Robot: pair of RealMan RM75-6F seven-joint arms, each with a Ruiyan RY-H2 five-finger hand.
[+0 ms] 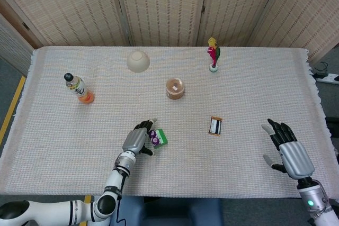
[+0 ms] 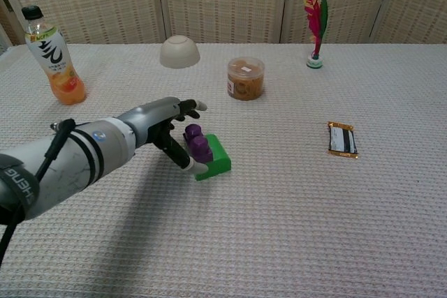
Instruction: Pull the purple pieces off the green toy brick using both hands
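Note:
The green toy brick (image 1: 162, 138) (image 2: 218, 155) lies on the cloth-covered table near the front, left of centre. Two purple pieces (image 1: 154, 137) (image 2: 198, 144) are stacked on its left half. My left hand (image 1: 136, 140) (image 2: 166, 124) is against the brick's left side, its fingers spread past the brick's far left corner and its thumb touching the brick's near left edge. It does not hold the brick. My right hand (image 1: 288, 150) hovers far to the right near the table's front edge, fingers apart and empty; the chest view does not show it.
An orange drink bottle (image 1: 78, 88) (image 2: 53, 54) stands at the left. An upturned bowl (image 1: 138, 61) (image 2: 179, 51), a lidded jar (image 1: 175, 88) (image 2: 245, 78) and a feather toy (image 1: 213, 54) (image 2: 315, 26) sit further back. A snack bar (image 1: 215, 126) (image 2: 343, 139) lies right of the brick.

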